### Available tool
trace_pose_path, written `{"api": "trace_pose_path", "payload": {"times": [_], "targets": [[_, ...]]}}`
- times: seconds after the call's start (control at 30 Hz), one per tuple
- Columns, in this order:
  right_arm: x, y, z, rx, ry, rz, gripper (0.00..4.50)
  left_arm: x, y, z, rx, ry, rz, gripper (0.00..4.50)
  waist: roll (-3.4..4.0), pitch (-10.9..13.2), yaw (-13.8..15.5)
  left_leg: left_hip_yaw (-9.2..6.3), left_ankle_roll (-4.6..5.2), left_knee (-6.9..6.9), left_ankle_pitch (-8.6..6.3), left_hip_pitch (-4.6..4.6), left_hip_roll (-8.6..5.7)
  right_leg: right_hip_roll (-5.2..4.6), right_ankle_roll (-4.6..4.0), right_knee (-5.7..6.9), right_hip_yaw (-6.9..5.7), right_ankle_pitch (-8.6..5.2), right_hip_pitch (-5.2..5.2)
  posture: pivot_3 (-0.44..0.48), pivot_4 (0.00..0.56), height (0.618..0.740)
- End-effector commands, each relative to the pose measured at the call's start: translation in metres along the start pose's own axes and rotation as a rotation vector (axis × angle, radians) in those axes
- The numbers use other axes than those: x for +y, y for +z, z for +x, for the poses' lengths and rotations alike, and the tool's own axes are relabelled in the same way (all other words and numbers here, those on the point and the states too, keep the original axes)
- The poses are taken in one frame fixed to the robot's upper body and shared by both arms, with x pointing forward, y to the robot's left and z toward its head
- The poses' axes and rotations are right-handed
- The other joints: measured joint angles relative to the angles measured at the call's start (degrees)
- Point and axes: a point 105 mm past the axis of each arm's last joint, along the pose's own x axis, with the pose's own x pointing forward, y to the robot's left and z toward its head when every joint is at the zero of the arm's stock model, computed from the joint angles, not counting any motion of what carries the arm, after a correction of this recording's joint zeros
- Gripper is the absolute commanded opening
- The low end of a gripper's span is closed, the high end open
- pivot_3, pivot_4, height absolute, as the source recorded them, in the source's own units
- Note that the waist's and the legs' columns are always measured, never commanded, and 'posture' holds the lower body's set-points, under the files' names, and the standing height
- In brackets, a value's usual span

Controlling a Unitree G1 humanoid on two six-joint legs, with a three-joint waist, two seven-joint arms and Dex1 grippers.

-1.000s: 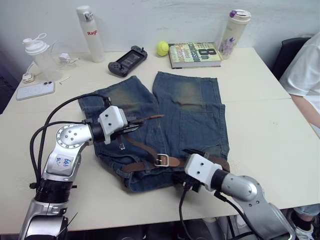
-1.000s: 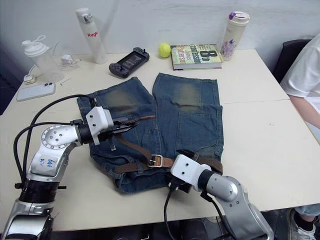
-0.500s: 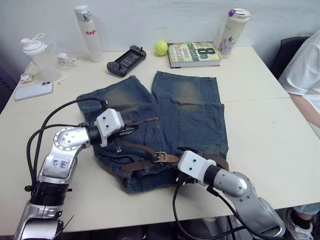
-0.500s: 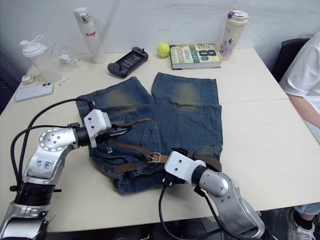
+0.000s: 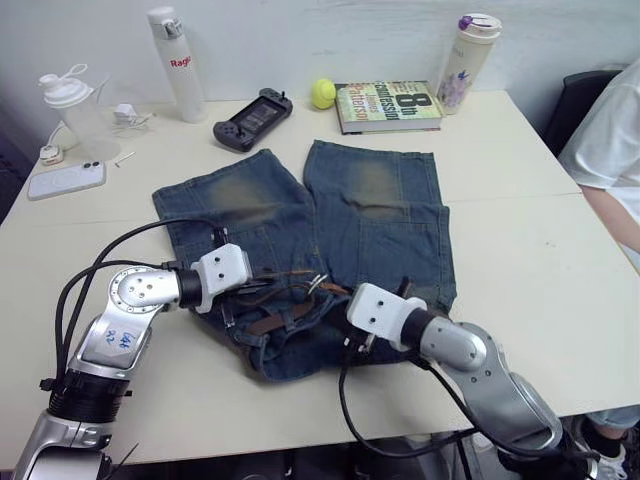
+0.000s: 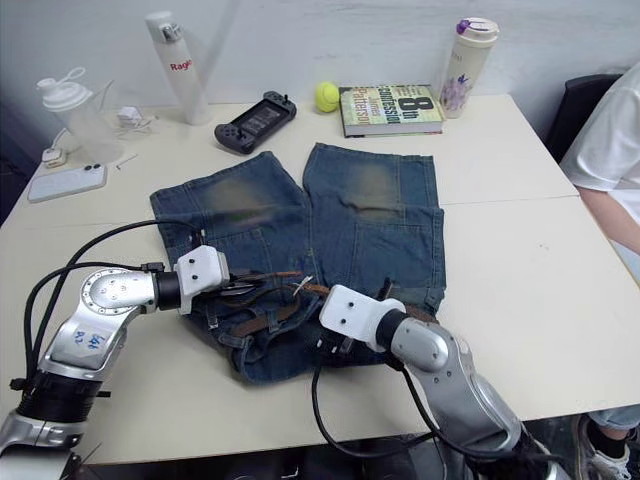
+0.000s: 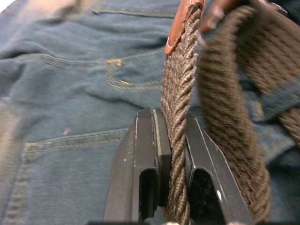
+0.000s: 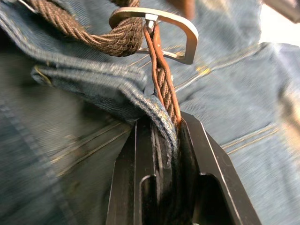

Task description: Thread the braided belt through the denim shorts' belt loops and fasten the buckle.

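The denim shorts (image 5: 370, 200) lie flat on the table, their waistband bunched up at the near edge. The braided belt (image 5: 268, 322) runs along that waistband. My left gripper (image 7: 171, 115) is shut on the belt's strap (image 7: 180, 84) just behind its leather tip (image 7: 180, 23). My right gripper (image 8: 164, 124) is shut on the belt right behind the buckle (image 8: 187, 35), with a fold of denim (image 8: 108, 79) caught alongside. In the left eye view the buckle (image 5: 318, 285) sits between the left gripper (image 5: 262, 283) and the right gripper (image 5: 342, 295). I cannot pick out single belt loops.
At the back of the table stand a white bottle (image 5: 180, 65), a game controller (image 5: 250, 107), a tennis ball (image 5: 323, 94), a book (image 5: 388, 107) and a tumbler (image 5: 465, 62). A shaker bottle (image 5: 72, 112) and a phone (image 5: 67, 180) lie far left. A person (image 5: 610, 170) sits at the right.
My right gripper has shut on the belt by the buckle and pushed left, bunching the waistband. The left gripper has come down with the belt's tip, close to the buckle.
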Motion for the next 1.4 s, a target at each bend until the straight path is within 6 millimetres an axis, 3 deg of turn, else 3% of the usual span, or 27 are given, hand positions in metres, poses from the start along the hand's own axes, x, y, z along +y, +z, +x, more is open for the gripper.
{"api": "trace_pose_path", "payload": {"times": [0.03,0.7,1.17,1.4], "targets": [[0.0,0.009,0.002,-0.027,0.007,-0.056,0.04,-0.005,0.005,-0.003,0.009,-0.033,0.027,0.23,0.0,0.0,0.0,0.0,0.0,0.0,0.0,0.0,0.0,0.0,0.0,0.0,0.0,0.0,0.0,0.0,0.15,0.74],[0.002,0.017,0.006,-0.067,0.053,-0.181,0.04,-0.002,-0.005,-0.004,0.082,-0.076,0.087,0.23,0.0,0.0,-0.1,0.03,0.0,0.0,0.0,0.0,0.01,0.04,0.0,0.01,-0.04,0.0,-0.01,0.0,0.15,0.74],[0.006,0.018,0.005,-0.073,0.068,-0.191,0.04,-0.003,0.012,0.023,0.011,-0.148,0.177,0.23,0.0,0.0,0.0,0.08,0.02,0.05,0.01,0.0,0.0,0.09,0.0,0.05,-0.09,0.0,-0.03,0.0,0.15,0.74],[0.008,0.017,0.005,-0.068,0.075,-0.185,0.04,-0.007,0.026,0.05,-0.056,-0.133,0.129,0.23,0.0,0.0,0.1,0.09,0.03,0.09,0.02,0.0,-0.01,0.19,0.0,0.11,-0.1,0.0,-0.03,0.0,0.15,0.74]]}}
